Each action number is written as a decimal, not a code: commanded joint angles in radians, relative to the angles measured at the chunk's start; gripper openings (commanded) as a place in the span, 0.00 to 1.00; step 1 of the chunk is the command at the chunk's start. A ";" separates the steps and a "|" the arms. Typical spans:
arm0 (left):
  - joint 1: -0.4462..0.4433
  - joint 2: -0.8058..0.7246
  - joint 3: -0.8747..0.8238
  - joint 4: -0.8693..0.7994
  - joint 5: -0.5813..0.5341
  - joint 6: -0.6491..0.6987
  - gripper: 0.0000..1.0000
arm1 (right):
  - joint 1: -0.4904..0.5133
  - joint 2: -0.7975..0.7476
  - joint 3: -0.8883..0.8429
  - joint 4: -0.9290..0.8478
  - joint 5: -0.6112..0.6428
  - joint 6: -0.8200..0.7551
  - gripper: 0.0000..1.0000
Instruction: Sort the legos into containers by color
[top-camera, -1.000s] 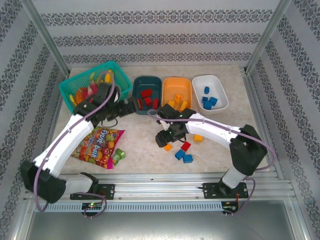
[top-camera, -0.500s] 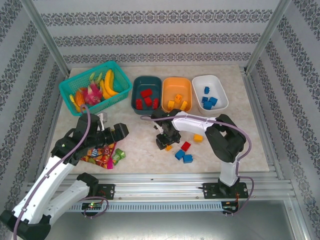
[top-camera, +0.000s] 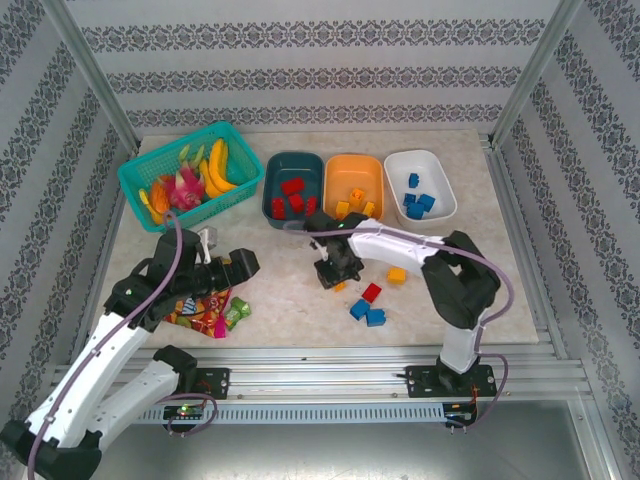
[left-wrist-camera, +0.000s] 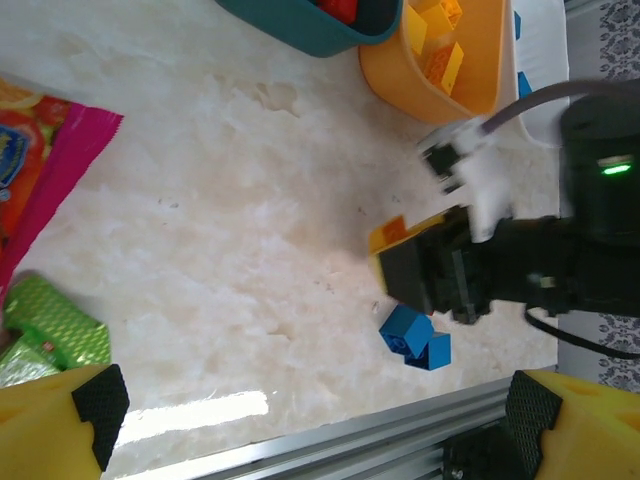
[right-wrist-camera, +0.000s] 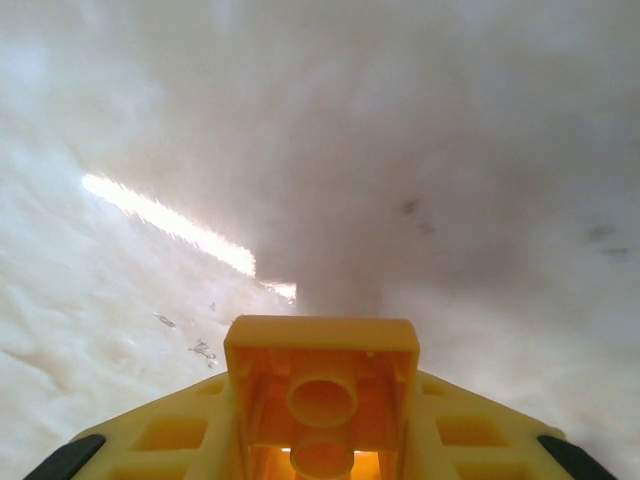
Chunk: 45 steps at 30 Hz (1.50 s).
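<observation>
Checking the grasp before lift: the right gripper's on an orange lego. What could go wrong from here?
1. The orange brick pokes past the fingers of the right gripper, hollow side to the wrist camera: a shallow pinch, may slip on lift.
2. The orange tub sits close between the teal tub and the white tub; an off-centre release could missort.
3. The red brick lies close; the swing may nudge it.

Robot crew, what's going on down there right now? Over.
Right gripper shut on orange lego, low at the table. Left gripper open, empty, near candy bag. Nothing seen blocking way to orange container.
</observation>
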 joint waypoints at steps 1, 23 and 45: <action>-0.012 0.054 0.031 0.137 0.021 -0.002 0.99 | -0.107 -0.091 0.110 0.006 0.021 0.054 0.24; -0.024 0.554 0.321 0.458 0.049 0.028 1.00 | -0.477 0.618 0.987 0.006 -0.248 0.055 0.30; -0.054 0.708 0.461 0.390 0.086 0.110 1.00 | -0.485 0.386 0.946 -0.020 -0.185 0.086 0.60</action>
